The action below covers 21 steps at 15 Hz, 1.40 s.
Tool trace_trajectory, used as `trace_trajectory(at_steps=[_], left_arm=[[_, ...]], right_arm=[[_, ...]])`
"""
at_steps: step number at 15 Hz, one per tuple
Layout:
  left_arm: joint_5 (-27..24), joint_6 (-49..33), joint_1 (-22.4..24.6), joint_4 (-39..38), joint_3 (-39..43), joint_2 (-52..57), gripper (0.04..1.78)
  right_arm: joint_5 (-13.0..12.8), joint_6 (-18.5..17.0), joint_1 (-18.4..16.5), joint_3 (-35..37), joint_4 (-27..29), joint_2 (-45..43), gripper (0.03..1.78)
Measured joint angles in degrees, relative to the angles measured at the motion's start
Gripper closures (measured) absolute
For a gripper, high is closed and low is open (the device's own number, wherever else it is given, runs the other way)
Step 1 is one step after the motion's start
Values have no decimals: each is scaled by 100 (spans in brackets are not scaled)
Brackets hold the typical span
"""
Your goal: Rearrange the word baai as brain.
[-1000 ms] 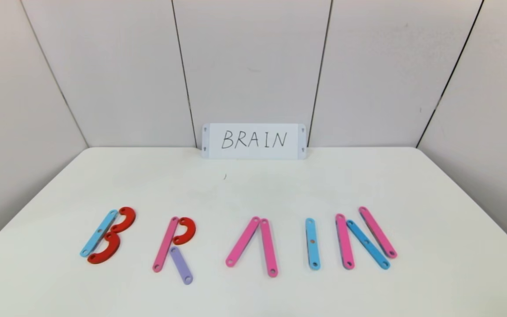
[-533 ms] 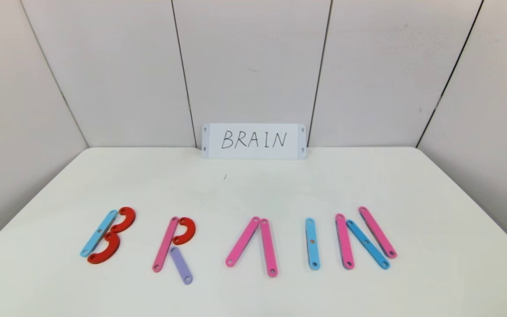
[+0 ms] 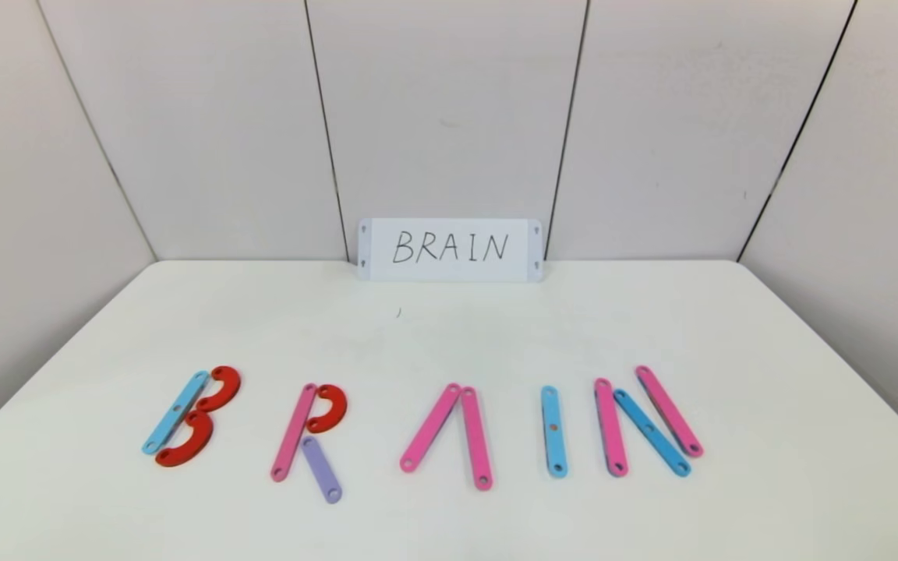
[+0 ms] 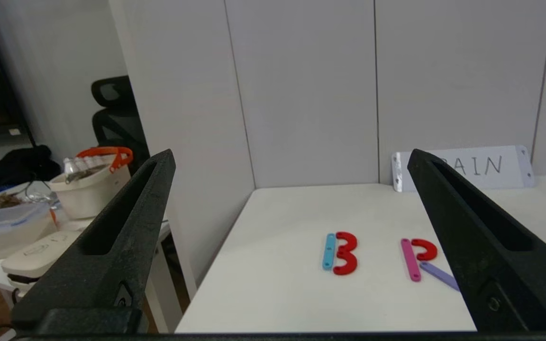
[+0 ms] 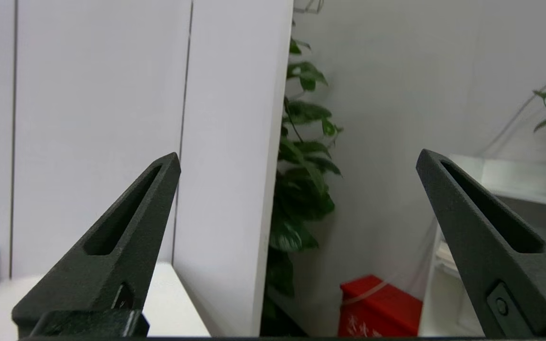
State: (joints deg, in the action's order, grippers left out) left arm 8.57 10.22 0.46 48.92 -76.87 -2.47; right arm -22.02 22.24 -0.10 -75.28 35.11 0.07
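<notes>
Plastic word reads BRAIN on the white table (image 3: 449, 335).

The word (image 3: 433, 425) lies along the near edge, facing the handwritten card (image 3: 449, 249); left gripper (image 4: 292, 161) and right gripper (image 5: 296, 161) gape wide, both still moving, off-table.

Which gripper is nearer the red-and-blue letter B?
Left. The left gripper, open, looks onto the table with the red-and-blue letter B ahead. The right gripper, open, points past the table's far right side.

Matt plastic word (image 3: 426, 432) on smooth white table (image 3: 449, 335)
</notes>
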Motion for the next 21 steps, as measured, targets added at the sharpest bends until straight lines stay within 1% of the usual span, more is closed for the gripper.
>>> trace_trajectory(at_steps=[2,5,8,10,13,15,17,19,21], left_arm=[[324,59,-17,-752,417,133,9],[410,26,-24,-1103,1014,221,9],[581,-72,-24,-1642,1941,229,9],[744,-72,-20,-2210,2653,232,9],[833,-51,-22,-3140,3803,232,9],[827,-44,-22,-3646,4521,232,9],[802,4,-24,-4137,5080,232,9],[783,69,-22,-4385,5386,232,9],[783,65,-24,-4418,5587,232,9]], right_arm=[[195,-18,0,361,-929,0,7],[302,-63,2,1197,-2216,0,7],[363,-63,0,2572,-3664,-2,7],[386,-49,0,3719,-4657,-2,7],[413,-46,0,5357,-5872,-2,7],[492,-60,0,6357,-6418,-2,7],[675,-72,0,7129,-6794,-2,7],[907,-85,0,7431,-6730,-2,7],[1108,-116,0,7503,-6385,-2,7]])
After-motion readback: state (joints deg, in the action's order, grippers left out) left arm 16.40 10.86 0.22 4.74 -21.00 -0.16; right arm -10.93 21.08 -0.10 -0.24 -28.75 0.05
